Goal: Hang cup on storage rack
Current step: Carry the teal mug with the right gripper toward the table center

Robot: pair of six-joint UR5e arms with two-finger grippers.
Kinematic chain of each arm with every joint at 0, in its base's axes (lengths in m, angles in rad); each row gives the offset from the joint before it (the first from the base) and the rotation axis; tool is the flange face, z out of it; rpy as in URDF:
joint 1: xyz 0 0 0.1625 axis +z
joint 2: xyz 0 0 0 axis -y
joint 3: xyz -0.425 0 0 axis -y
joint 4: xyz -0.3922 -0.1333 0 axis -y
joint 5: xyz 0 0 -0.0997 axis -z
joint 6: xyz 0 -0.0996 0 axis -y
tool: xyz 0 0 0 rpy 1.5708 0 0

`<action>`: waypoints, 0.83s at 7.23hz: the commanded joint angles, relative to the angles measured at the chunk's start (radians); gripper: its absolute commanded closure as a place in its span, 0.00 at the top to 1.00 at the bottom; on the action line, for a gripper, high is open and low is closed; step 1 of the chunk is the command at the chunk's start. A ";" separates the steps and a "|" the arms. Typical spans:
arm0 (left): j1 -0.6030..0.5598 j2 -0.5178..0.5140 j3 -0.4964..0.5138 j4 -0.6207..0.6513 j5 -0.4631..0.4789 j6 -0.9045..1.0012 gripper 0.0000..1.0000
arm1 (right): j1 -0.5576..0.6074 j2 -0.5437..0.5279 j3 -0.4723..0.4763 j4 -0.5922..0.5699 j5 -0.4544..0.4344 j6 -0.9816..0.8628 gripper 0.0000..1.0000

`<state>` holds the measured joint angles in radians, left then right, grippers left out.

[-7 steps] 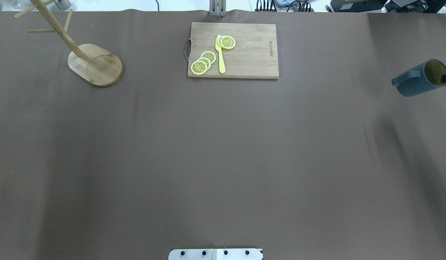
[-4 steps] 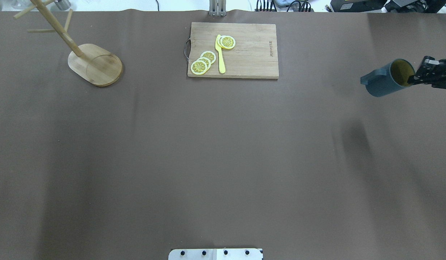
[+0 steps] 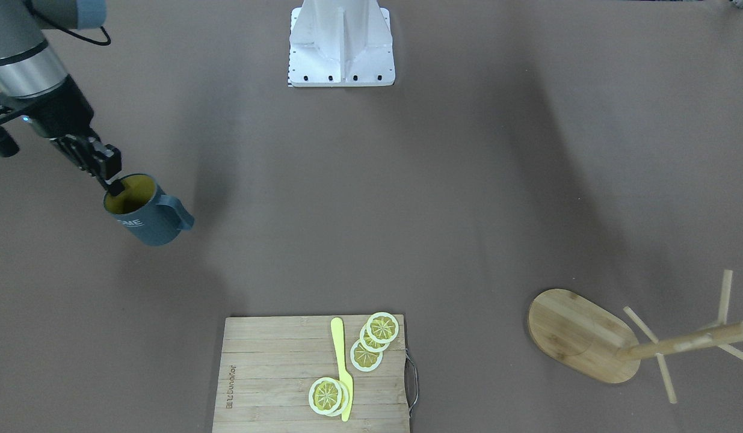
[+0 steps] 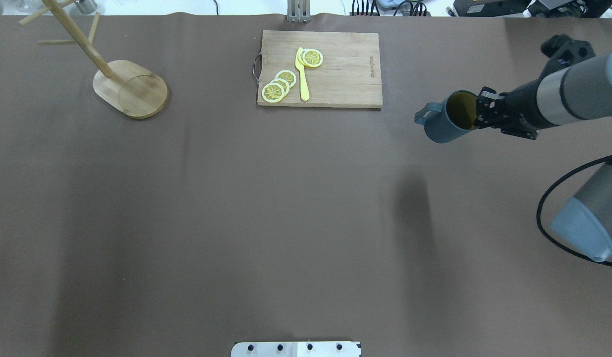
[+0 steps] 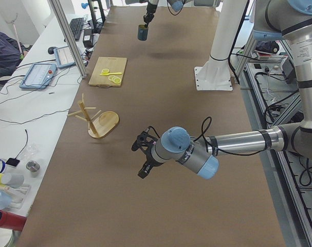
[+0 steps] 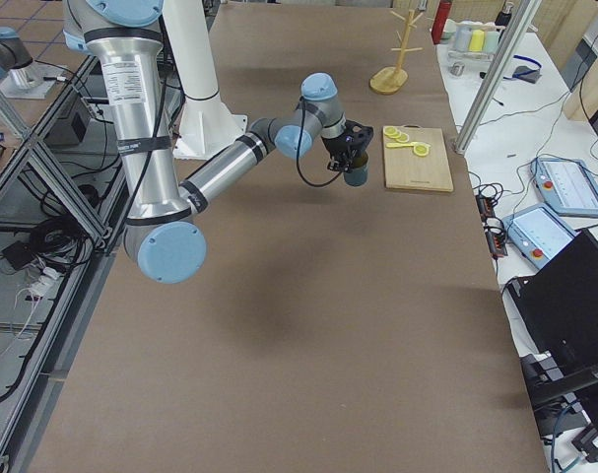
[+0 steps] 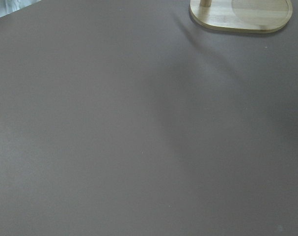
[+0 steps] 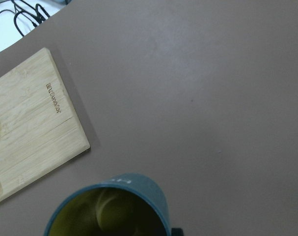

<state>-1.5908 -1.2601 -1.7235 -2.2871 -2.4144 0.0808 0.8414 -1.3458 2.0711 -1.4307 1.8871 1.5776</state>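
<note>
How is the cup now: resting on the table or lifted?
Lifted. The right gripper is clamped on the rim of the cup, and the cup's shadow falls on the table well apart from it.

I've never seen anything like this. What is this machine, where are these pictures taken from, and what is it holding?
It is a robot with two jointed arms at a brown table, each ending in a two-finger pincer. Two cameras look down on the table from opposite sides, two look along it from its ends, and one sits on each wrist. The right pincer grips a blue-grey cup by its rim, above the table. The left pincer seems empty; open or shut, I cannot tell. On the table stand a wooden rack with pegs and a cutting board with lemon slices and a yellow knife.
</note>
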 commanded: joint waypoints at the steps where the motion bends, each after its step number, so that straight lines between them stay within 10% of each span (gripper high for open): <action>1: 0.000 -0.007 0.010 0.000 0.000 0.001 0.99 | -0.166 0.201 0.009 -0.273 -0.144 0.110 0.00; 6: 0.000 -0.013 0.019 0.000 0.001 0.001 0.99 | -0.337 0.390 -0.110 -0.320 -0.200 0.402 0.00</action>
<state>-1.5902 -1.2724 -1.7055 -2.2871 -2.4133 0.0813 0.5332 -1.0143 2.0129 -1.7466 1.6971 1.8742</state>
